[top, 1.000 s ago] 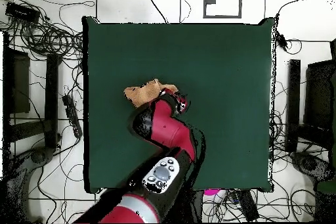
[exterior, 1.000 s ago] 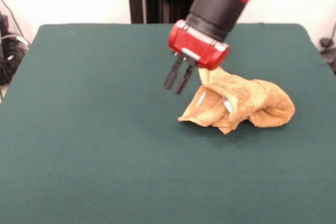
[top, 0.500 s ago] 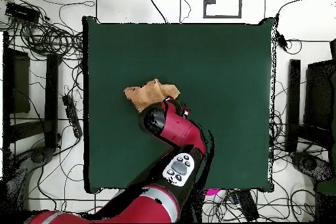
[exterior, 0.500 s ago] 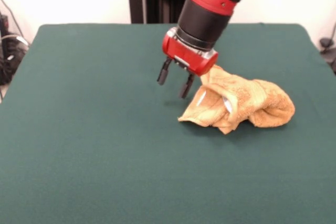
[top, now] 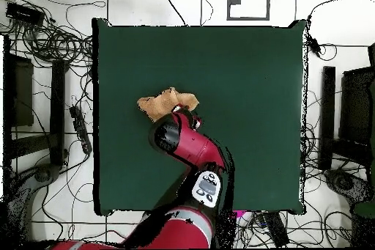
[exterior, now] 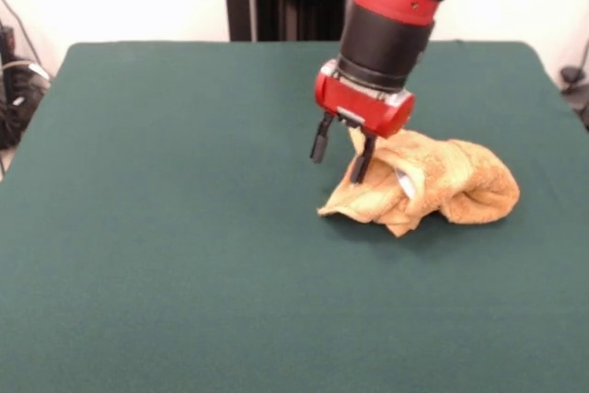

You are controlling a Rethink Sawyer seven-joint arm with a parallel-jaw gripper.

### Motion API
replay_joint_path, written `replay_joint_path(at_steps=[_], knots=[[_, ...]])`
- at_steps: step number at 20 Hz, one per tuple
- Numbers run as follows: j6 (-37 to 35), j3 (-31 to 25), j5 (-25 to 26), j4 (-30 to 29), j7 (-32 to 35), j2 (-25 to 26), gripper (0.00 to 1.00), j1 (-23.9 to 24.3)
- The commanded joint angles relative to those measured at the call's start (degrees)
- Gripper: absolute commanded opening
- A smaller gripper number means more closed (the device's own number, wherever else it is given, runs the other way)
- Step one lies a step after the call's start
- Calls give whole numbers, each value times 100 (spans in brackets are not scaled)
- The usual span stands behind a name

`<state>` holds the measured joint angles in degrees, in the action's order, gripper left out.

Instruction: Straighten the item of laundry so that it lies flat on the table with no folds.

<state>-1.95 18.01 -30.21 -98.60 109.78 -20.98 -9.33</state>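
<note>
From the front: towel (exterior: pixel 433 186) bunched in a folded, crumpled heap on the right half of the green table (exterior: pixel 166 227), a sliver of white showing in one fold, its upper-left part hidden behind the red and black arm (exterior: pixel 391 20); gripper (exterior: pixel 340 154) pointing down at the heap's left end with fingers (exterior: pixel 319 140) spread apart and nothing between them, the right one against the cloth's edge, contact hard to confirm. From overhead: most of the towel (top: pixel 165 103) visible beyond the arm (top: pixel 183 141), a little left of the table's (top: pixel 249 78) middle, fingers and folds covered by the wrist.
</note>
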Motion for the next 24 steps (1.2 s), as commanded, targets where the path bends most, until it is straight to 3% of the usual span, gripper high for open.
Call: replay_joint_path(at_steps=[1, 7, 12, 17, 21, 24], knots=[[344, -484, 13, -232, 1322, -282, 100, -536], [617, -486, 69, -82, 1134, -181, 100, -483], [441, -498, 85, 105, 958, -176, 100, -371], [644, -777, 139, 359, 924, 206, 100, -142], [-235, -1015, -42, 705, 764, 602, 100, -24], [-1675, -1376, 89, 1075, 448, 804, 100, 225]])
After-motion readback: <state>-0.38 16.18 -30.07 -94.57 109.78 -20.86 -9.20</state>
